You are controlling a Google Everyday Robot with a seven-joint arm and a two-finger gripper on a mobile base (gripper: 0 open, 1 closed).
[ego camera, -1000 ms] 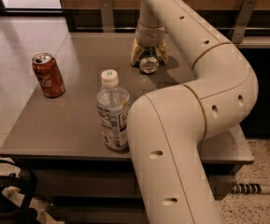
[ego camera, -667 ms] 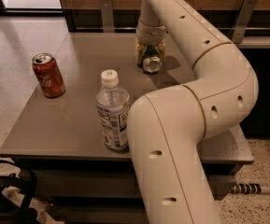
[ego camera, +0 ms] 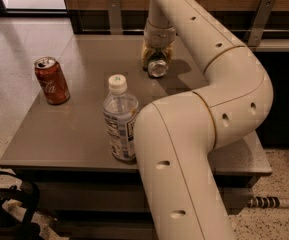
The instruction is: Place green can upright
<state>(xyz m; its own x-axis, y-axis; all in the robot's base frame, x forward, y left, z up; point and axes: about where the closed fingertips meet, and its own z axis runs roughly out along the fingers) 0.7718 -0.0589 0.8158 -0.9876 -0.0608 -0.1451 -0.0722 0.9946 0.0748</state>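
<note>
The green can (ego camera: 157,68) lies on its side at the far middle of the grey table (ego camera: 79,129), its silver end facing the camera. Only a little of its dark body shows. My gripper (ego camera: 157,59) comes down from above on the cream arm (ego camera: 219,84) and straddles the can, with a yellowish finger (ego camera: 146,57) on each side touching it. The can still rests on the table top.
A red Coca-Cola can (ego camera: 51,80) stands upright at the table's left. A clear water bottle with a white cap (ego camera: 120,119) stands near the front middle. My arm's big elbow fills the right front. A wooden wall with metal brackets (ego camera: 115,14) lies behind the table.
The fingers have drawn in around the can, and the can's silver end has shifted slightly. The arm, red can and bottle have kept their places.
</note>
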